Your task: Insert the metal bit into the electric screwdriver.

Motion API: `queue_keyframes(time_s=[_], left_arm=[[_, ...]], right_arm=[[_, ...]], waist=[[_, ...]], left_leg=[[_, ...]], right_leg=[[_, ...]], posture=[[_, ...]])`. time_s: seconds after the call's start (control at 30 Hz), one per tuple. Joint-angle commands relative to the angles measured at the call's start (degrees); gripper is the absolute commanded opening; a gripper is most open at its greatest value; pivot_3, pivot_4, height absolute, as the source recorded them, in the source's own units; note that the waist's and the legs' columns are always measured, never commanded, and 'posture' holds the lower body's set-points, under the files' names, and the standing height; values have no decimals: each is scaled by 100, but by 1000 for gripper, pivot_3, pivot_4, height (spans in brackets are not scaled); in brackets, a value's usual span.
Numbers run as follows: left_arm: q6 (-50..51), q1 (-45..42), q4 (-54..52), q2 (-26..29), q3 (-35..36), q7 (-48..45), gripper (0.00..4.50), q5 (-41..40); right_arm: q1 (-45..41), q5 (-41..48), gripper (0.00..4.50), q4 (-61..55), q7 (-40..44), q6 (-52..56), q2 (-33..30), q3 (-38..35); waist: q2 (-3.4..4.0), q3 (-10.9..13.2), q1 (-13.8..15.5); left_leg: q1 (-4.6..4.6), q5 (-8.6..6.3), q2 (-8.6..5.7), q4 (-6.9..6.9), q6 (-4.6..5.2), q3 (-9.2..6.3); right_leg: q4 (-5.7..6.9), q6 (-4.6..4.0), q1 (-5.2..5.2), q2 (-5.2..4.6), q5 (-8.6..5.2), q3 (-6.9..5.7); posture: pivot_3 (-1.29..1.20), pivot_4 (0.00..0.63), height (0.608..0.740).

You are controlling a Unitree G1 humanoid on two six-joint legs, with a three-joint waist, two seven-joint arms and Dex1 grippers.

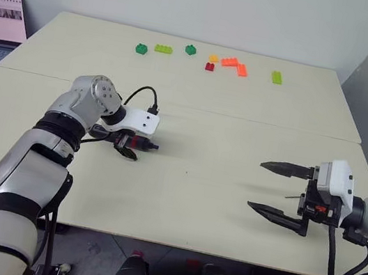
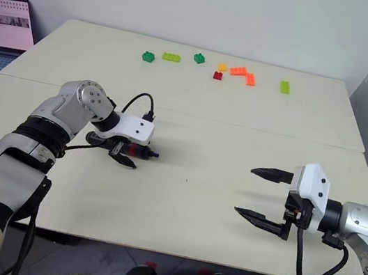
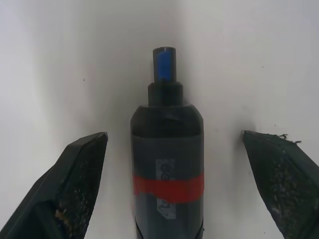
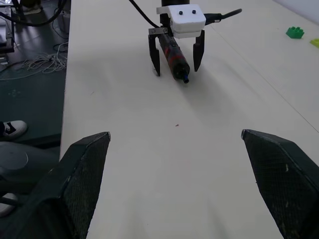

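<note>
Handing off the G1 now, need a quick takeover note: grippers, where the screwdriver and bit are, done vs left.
Left gripper: open, lowered over the electric screwdriver, one finger on each side, not closed on it.
Right gripper: open, empty, held above the table on the right side.
Screwdriver lies flat on the table, blue tip pointing toward the right gripper.
Metal bit: a thin dark rod shows by the right gripper; cannot tell for sure.
Done: left approach. Left: grasp screwdriver, pick up bit, insert.
</note>
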Motion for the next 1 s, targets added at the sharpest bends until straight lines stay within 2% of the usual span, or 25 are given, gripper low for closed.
queue_keyframes(time_s=[0.03, 0.23, 0.9, 0.93, 1.0], left_arm=[[-140, -141, 160, 12, -20, 128, 4500, 155], [-206, -131, 291, 1, -18, 186, 4500, 210], [-343, -348, 711, -84, -121, 302, 4500, 518], [-328, -341, 720, -101, -113, 304, 4144, 512], [-316, -329, 726, -128, -110, 306, 3835, 512]], right_arm=[[-104, 20, 4438, -25, 72, -133, 9, -52], [-183, 12, 4438, 13, 101, -218, 78, -35], [-241, -45, 4438, 89, 213, -223, 53, 48], [-255, -43, 4500, 99, 232, -214, 40, 42], [-287, -43, 4500, 122, 264, -200, 23, 38]], waist=[[0, 0, -3], [0, 0, -34], [0, 0, -47], [0, 0, -47], [1, -1, -46]], left_leg=[[2, 0, -1, 3, 0, 0], [16, 8, 1, 10, 13, -2], [22, 19, 6, 9, 28, -4], [22, 19, 6, 9, 28, -4], [23, 19, 6, 9, 28, -4]], right_leg=[[12, 0, -1, 0, 0, 1], [63, 4, -13, 11, -4, 5], [69, 3, -13, 20, -3, 9], [69, 3, -13, 20, -3, 9], [70, 3, -13, 20, -3, 9]], posture=[[0, 150, 740], [0, 150, 740], [0, 150, 740], [0, 150, 740], [0, 150, 740]])
